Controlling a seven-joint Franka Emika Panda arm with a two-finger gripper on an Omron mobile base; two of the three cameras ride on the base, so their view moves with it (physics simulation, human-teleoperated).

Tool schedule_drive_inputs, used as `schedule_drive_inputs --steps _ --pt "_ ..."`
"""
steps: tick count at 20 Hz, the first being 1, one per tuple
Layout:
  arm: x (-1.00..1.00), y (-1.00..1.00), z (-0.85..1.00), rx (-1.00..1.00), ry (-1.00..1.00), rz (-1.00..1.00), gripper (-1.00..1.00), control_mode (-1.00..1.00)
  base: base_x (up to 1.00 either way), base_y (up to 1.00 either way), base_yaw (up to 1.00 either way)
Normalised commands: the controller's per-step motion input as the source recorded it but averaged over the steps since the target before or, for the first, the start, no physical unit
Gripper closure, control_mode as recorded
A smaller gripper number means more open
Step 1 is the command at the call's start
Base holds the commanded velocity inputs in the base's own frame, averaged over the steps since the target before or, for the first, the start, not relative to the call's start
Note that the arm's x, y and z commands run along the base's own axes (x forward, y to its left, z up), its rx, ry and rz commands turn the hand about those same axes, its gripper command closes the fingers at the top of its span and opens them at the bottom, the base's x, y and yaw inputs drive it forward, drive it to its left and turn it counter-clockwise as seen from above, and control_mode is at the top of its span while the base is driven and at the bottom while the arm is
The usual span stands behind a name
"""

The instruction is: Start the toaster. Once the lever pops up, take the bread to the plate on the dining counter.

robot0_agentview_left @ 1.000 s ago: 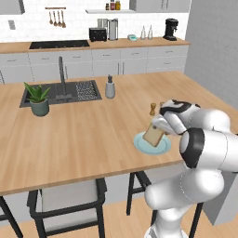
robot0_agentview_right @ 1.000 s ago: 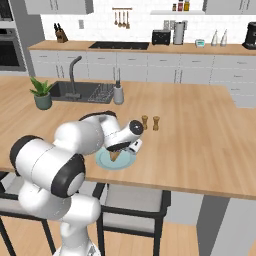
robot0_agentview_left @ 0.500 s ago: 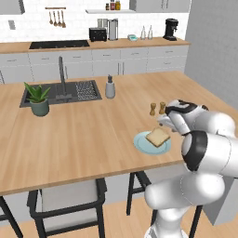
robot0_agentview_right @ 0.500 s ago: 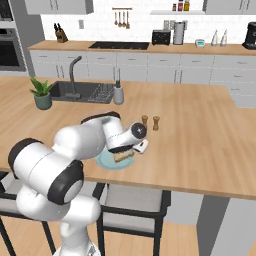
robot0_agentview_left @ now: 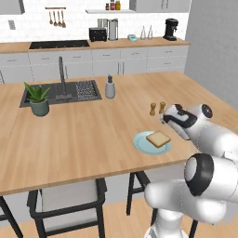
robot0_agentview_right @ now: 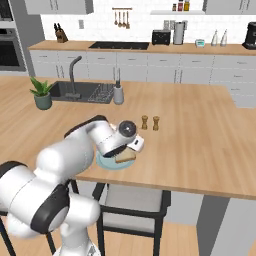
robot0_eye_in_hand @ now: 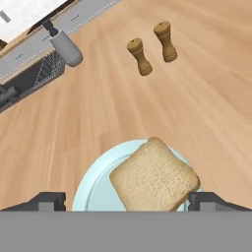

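Observation:
The bread (robot0_agentview_left: 158, 138) (robot0_agentview_right: 125, 155) (robot0_eye_in_hand: 155, 181) lies flat on the pale blue-green plate (robot0_agentview_left: 143, 144) (robot0_agentview_right: 107, 164) (robot0_eye_in_hand: 98, 189), which rests near the front edge of the dining counter (robot0_agentview_left: 93, 125) (robot0_agentview_right: 200, 145). My gripper (robot0_agentview_left: 164, 121) (robot0_agentview_right: 132, 149) (robot0_eye_in_hand: 127, 202) hovers just above the slice, open, its fingertips (robot0_eye_in_hand: 49, 201) spread wider than the bread and holding nothing. The black toaster (robot0_agentview_left: 97, 34) (robot0_agentview_right: 161, 36) stands far off on the back worktop.
Two wooden shakers (robot0_agentview_left: 157, 108) (robot0_agentview_right: 150, 122) (robot0_eye_in_hand: 152, 47) stand just beyond the plate. A soap dispenser (robot0_agentview_left: 110, 88), sink (robot0_agentview_left: 60, 93) and potted plant (robot0_agentview_left: 38, 98) sit to the left. A chair (robot0_agentview_left: 69, 200) is tucked under the counter's front edge.
A second ago the slice was held on edge over the plate; it now lies flat on it. The gripper has opened and drawn back slightly from the bread.

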Motion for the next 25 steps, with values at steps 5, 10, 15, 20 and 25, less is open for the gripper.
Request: schedule_drive_inputs --steps 5,10,15,20,25 --pt "-0.37 0.96 0.41 -0.27 0.00 -0.17 -1.00 -1.00 0.00 0.00 0.00" --pt "-0.24 0.53 0.86 -0.16 0.00 -0.06 -1.00 -1.00 0.00 0.00 0.00" --pt "-0.29 -0.02 0.84 -0.02 0.01 0.00 -1.00 -1.00 0.00 0.00 0.00" --pt "-0.80 -0.06 0.50 0.00 0.01 0.03 -1.00 -1.00 0.00 0.00 0.00" --pt "-0.90 0.06 0.10 0.00 0.00 0.18 -1.00 -1.00 0.00 0.00 0.00"
